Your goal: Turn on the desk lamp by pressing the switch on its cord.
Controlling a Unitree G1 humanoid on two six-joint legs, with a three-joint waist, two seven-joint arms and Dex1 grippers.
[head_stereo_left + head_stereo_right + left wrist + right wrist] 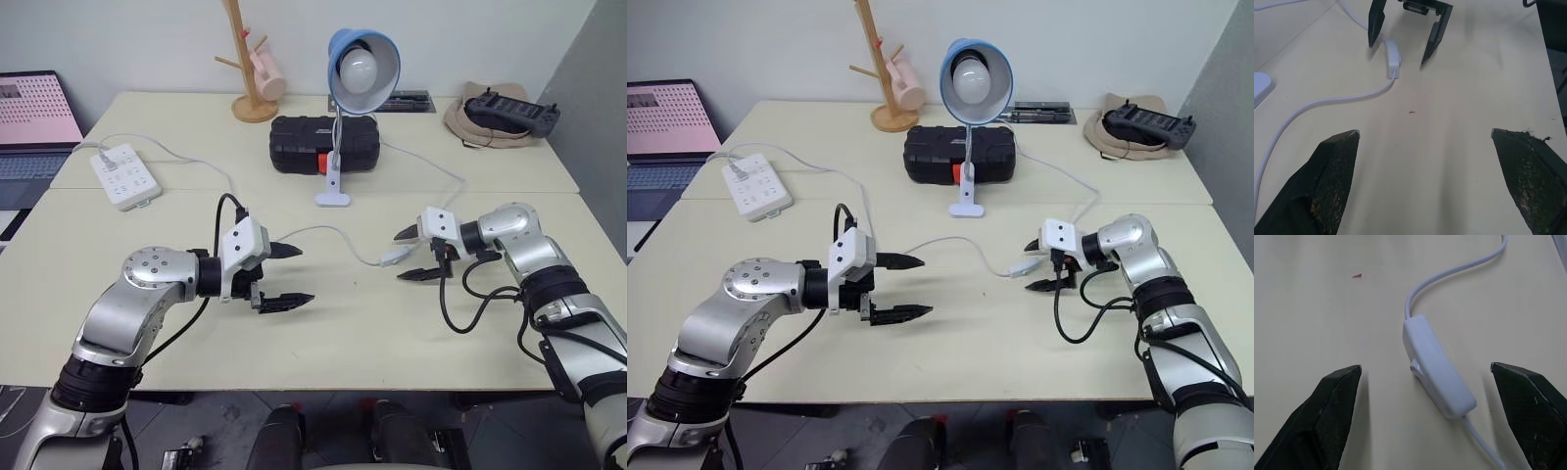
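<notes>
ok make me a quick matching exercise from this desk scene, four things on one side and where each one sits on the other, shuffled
Things:
1. switch
2. desk lamp
3. power strip
4. left gripper

Places:
A. far left of the table, near the laptop
B. between the right gripper's open fingers
C. in front of the black case
D. open above bare tabletop, apart from the cord

Pairs: 1-B, 2-C, 3-A, 4-D

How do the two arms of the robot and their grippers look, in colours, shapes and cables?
Both arms are silver-grey metal with rounded joint housings and black segments nearer the body. Each wrist carries a small white box. The left gripper and the right gripper each have two black, pointed fingers; their inner pads look rough and speckled. Black cables loop beside each forearm.
</notes>
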